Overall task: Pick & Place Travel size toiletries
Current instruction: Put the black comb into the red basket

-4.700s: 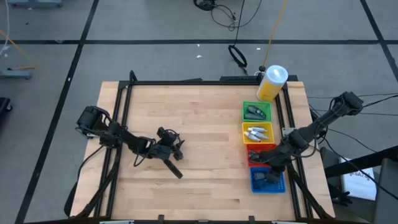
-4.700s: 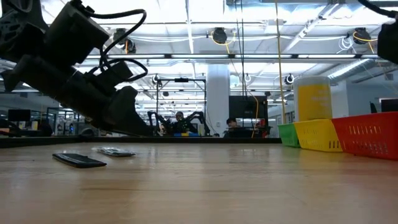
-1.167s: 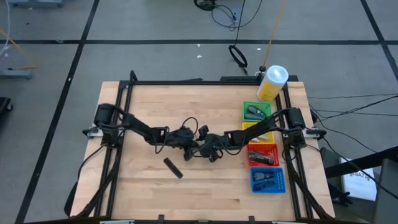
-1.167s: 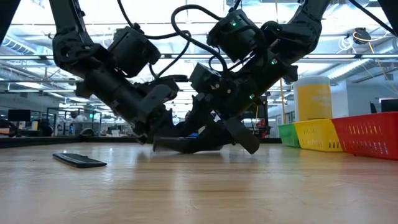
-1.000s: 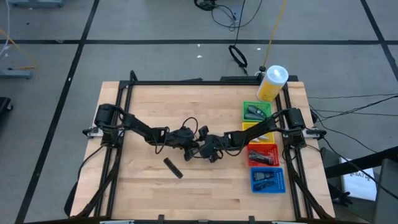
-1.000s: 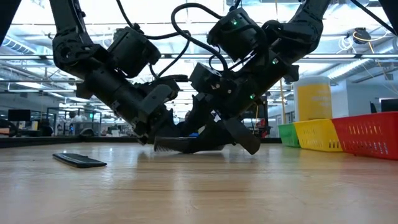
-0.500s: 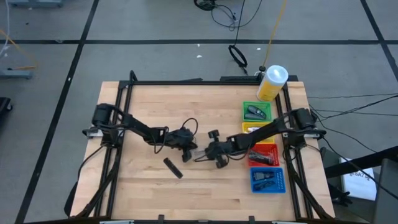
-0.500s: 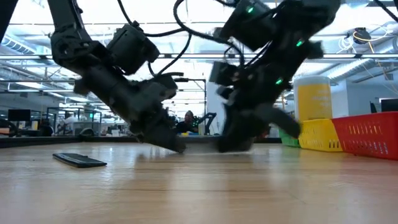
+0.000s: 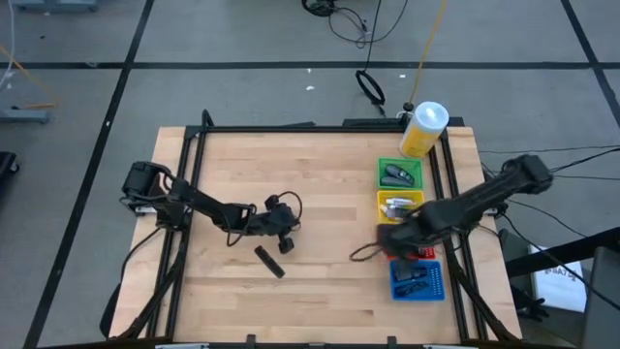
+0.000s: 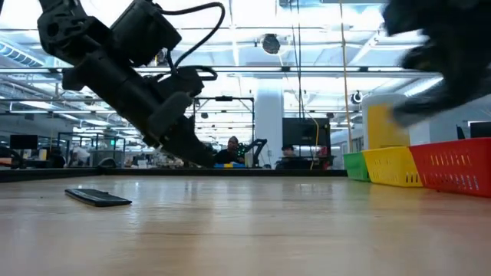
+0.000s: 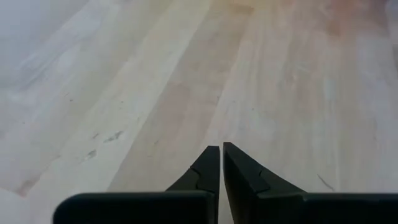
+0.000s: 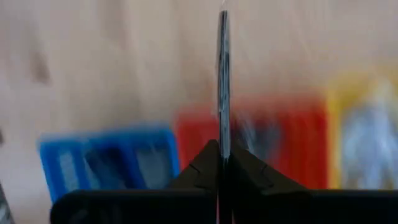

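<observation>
A black oblong toiletry piece (image 9: pixel 269 261) lies flat on the wooden table, left of middle; the low view shows it too (image 10: pixel 98 198). My left gripper (image 9: pixel 284 243) hovers just beyond it, shut and empty (image 11: pixel 221 152). My right gripper (image 9: pixel 380 247) is by the left side of the red tray (image 9: pixel 422 252), shut on a thin silvery piece (image 9: pixel 361 254). The green tray (image 9: pixel 399 174), yellow tray (image 9: pixel 400 206), red tray and blue tray (image 9: pixel 417 281) each hold small toiletries. My right gripper pinches one end of the thin silvery piece (image 12: pixel 222 134) between its two fingers. The piece lies along the fingers and sticks out ahead of them, seen edge-on in the wrist view. It is lifted clear of the table, pointing mostly down.
A big yellow bottle with a white cap (image 9: pixel 424 129) stands at the far right, behind the row of trays. A black rail frame (image 9: pixel 190 194) runs around the tabletop. Bare wood fills the middle and near part of the table (image 9: pixel 320 291).
The two grippers met at the table's middle over the thin silvery piece. My right gripper has since gone up and toward the table's right edge with the piece, reaching the trays. My left gripper has drawn back toward the left, empty. The black oblong piece has not moved.
</observation>
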Controlling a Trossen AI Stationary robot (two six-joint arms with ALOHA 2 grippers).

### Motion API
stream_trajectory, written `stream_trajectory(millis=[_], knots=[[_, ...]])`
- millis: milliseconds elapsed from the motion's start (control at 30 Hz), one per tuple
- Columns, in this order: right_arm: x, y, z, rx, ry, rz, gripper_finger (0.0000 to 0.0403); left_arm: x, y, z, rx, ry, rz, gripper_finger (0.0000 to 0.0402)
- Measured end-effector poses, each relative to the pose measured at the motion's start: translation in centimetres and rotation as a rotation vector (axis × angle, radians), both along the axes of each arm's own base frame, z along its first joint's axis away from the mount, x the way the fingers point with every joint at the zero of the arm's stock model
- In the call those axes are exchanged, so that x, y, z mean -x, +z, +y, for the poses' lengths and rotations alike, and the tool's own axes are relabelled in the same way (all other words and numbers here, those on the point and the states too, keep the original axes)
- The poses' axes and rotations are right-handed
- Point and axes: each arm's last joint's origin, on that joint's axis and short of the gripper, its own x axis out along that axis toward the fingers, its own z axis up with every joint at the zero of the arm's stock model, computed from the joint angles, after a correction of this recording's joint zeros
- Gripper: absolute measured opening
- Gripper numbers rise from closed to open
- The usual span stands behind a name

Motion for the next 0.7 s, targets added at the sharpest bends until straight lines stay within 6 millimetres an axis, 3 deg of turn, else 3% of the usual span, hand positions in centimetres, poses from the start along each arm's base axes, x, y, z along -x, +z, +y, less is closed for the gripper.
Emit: stream_trajectory(millis=[133,367,533,700], knots=[[3.5,0.5,-0.3,0.008,-0.123,0.078,0.0012,0.0,0.2,-0.5,-0.02,-0.016,-0.012,0.0021],[6.2,-2.3,-1.2,0.012,-0.154,0.143,0.0071,0.0,0.2,-0.5,-0.019,-0.015,-0.011,0.0021],[6.4,-2.8,-2.1,0.031,-0.235,0.12,0.0141,0.0,0.2,-0.6,-0.02,-0.018,-0.012,0.0021],[4.2,-1.9,-2.5,0.107,-0.285,-0.222,0.0192,0.4,2.3,-1.2,-0.042,-0.066,-0.061,0.0021]])
